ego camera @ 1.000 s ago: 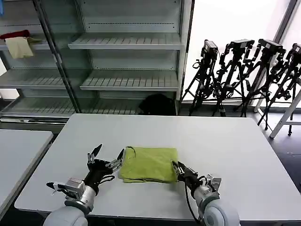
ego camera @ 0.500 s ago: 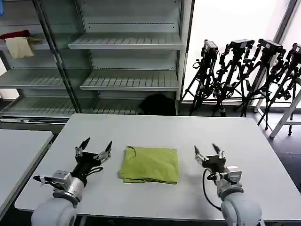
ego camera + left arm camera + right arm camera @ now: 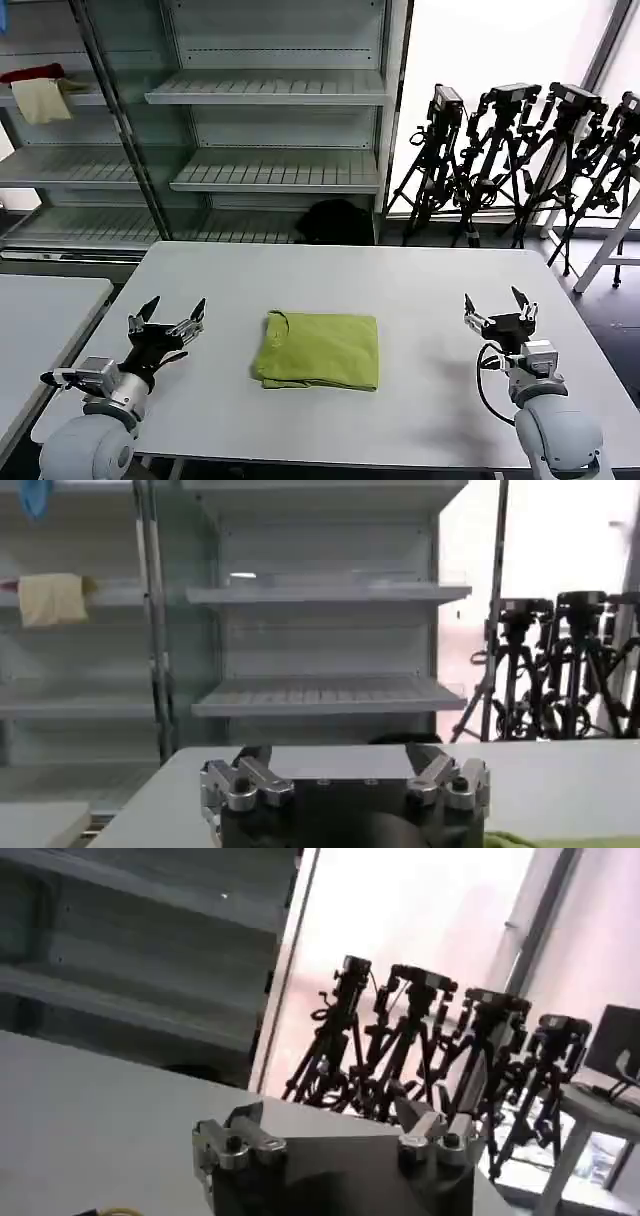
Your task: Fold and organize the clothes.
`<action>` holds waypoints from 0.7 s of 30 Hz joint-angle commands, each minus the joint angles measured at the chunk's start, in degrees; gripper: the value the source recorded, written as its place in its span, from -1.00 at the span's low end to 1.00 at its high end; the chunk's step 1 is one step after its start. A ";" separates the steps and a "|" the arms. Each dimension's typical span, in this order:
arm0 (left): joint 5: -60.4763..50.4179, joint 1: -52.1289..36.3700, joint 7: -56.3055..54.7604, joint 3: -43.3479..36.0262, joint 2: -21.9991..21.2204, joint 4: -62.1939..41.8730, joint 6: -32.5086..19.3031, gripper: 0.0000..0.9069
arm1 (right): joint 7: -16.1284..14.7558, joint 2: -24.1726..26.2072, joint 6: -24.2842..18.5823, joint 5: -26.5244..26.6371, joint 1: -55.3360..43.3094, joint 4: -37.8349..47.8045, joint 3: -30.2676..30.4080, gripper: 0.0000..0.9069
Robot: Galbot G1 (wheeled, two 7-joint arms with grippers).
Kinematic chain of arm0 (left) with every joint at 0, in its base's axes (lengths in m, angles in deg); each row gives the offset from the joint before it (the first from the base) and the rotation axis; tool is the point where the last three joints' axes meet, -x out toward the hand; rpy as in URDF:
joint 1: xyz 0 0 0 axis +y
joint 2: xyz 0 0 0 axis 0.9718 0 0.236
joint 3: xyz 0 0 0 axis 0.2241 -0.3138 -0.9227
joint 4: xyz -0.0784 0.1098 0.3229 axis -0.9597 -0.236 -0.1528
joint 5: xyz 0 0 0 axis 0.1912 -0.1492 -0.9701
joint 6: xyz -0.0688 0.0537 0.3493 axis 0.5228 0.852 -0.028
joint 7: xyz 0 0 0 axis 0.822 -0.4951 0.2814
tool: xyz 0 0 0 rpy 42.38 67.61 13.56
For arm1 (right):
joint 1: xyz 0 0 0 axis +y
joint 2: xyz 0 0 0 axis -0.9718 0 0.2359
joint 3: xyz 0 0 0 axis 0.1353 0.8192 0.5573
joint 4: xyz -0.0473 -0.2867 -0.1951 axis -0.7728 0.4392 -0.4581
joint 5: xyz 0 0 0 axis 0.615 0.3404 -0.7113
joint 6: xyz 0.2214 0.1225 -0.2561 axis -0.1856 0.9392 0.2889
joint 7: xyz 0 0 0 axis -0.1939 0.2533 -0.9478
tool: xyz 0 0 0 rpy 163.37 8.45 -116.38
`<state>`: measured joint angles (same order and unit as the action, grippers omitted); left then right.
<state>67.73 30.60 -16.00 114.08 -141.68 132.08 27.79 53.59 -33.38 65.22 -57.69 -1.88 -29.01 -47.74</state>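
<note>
So the folding part looks basically done here — the green T-shirt (image 3: 318, 349) sits as a neat squarish packet in the lower middle of the head view, flat on the white table (image 3: 420, 290), with nothing touching it.

Left gripper (image 3: 167, 315) is in the lower left of the frame, fingers spread wide and holding nothing, well apart from the shirt's left edge. Right gripper (image 3: 500, 306) is at the lower right, also released and empty, even farther off from the shirt's right edge. Both hover well above the tabletop, pointing toward the shelves (image 3: 270, 90) at the back.

My read: this is the gap between "fold" and "organize". If there's a next move, it'd call for bringing a gripper in low to an edge of the packet and pinching all the layers together, so the fold doesn't fall open when it's lifted or slid. The left side has a thick rolled edge with the collar showing — probably the easier place to grab.

In the left wrist view a sliver of the green shirt (image 3: 560, 839) peeks in at the bottom right corner.
</note>
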 commanded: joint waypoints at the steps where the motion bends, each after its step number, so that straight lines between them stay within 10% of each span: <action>1: 1.10 1.02 0.11 1.79 0.61 -1.03 0.21 1.00 | -2.24 3.45 -1.37 3.80 0.29 1.82 -3.18 1.00; 21: 1.05 2.28 -0.91 0.35 1.36 -1.65 -2.51 1.00 | -6.41 6.50 -2.22 7.33 1.10 3.77 -3.86 1.00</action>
<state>68.59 32.70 -16.88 114.31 -140.37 130.97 26.22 48.89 -27.86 63.72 -51.89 -0.77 -25.91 -51.07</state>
